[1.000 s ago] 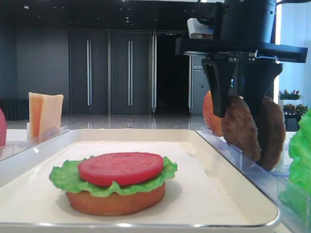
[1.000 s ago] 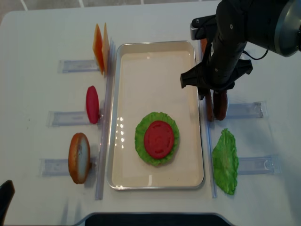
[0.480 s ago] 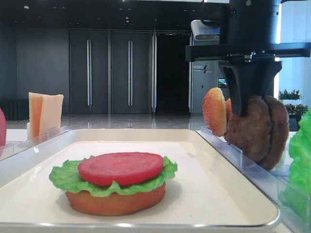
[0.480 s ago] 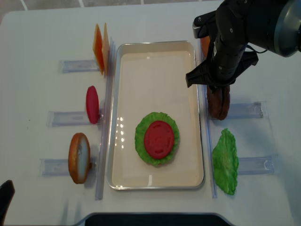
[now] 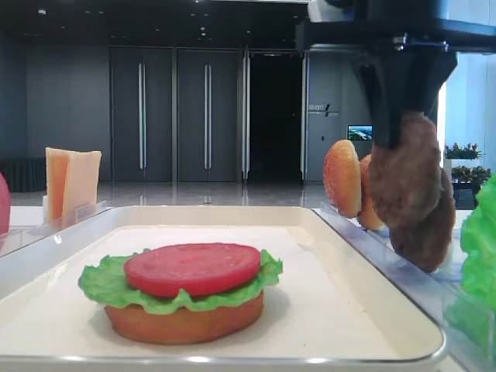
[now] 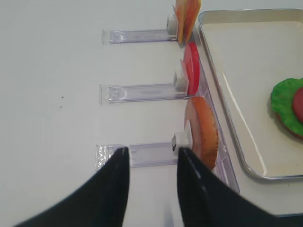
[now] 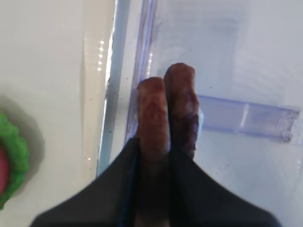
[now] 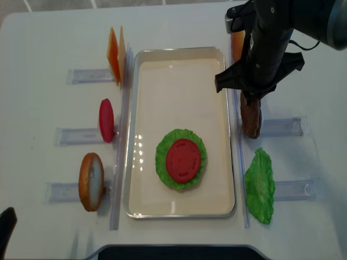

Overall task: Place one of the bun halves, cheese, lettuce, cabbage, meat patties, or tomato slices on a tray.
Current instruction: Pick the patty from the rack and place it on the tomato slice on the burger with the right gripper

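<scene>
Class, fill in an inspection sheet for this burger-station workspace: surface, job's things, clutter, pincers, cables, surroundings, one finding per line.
Surface: white table, clear plastic racks on both sides of the tray.
Job's things: cream tray holds a stack of bun, lettuce and tomato slice. Left racks: cheese, tomato, bun half. Right: lettuce leaf, two meat patties on edge.
Clutter: nothing seen.
Pincers: right pincer shut on one patty, raised above the other in the front view. Left pincer open, empty, over the bun rack.
Cables: one black cable on the right arm.
Surroundings: dark hall with tall doors.
</scene>
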`<state>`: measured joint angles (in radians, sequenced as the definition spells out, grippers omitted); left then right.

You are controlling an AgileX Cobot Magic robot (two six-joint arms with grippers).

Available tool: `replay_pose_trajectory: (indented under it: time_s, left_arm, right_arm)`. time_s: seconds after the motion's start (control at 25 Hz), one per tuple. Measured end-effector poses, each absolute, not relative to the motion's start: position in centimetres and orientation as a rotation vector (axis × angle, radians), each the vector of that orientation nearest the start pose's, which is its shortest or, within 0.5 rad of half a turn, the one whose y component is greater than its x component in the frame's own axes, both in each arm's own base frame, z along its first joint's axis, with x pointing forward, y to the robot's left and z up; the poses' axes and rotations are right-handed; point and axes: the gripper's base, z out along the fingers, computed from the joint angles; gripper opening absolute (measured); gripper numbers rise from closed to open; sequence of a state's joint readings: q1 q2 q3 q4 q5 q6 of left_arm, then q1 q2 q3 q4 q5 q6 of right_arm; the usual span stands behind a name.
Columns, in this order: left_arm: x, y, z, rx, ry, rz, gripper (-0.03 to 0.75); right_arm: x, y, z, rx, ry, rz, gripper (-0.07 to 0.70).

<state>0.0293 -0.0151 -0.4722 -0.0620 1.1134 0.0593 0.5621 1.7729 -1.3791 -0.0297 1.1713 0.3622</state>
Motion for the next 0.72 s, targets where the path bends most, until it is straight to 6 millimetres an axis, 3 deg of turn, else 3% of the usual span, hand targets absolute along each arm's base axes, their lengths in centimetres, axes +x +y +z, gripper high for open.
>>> replay_pose_trajectory:
  time_s: [0.28,0.56,0.72]
  left_arm:
    - [-0.6,-0.5,26.5,0.036,2.108,-0.022,0.265]
    - [-0.6,-0.5,26.5,0.036,2.108,-0.022,0.265]
    - [-0.6,-0.5,26.5,0.036,2.108,-0.022,0.265]
  right_arm:
    - [29.1,19.8,26.4,-0.353,3.052,0.277,0.134]
    - [27.9,19.6,29.0,-0.374,2.936,0.412,0.134]
    - [26.2,19.1,29.8,-0.365,2.844,0.549,0.134]
